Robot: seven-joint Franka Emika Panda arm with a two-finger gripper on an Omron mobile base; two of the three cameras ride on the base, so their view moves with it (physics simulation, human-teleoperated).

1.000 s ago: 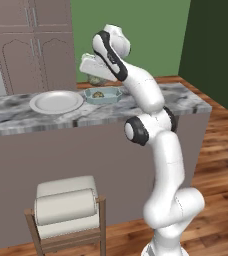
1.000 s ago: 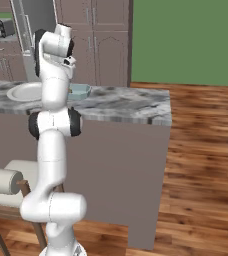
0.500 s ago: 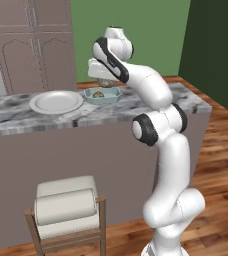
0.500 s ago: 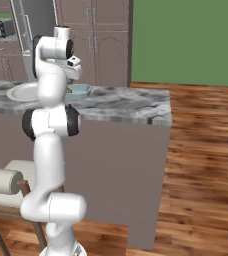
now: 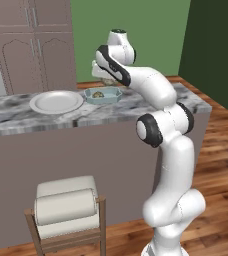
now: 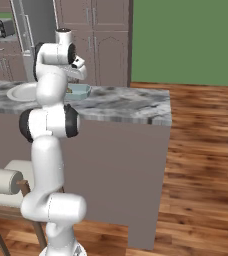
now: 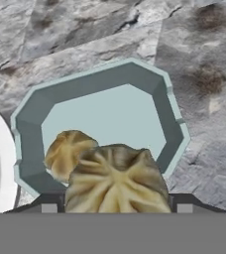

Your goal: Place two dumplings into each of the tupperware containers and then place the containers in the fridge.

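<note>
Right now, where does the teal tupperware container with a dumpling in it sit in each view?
Left base view: tupperware container on the marble counter, right of the white plate.
Right base view: container at upper left, just right of the arm.
Hand view: container at centre, dumpling inside.
Shared landmark: the white plate beside it.

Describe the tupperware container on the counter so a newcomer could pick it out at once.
Start at the grey marble counter and find the round white plate. Right beside it sits the tupperware container, a shallow pale teal tub with a flared rim. Unlike the plate, it is angular and has a dumpling in it.
</note>
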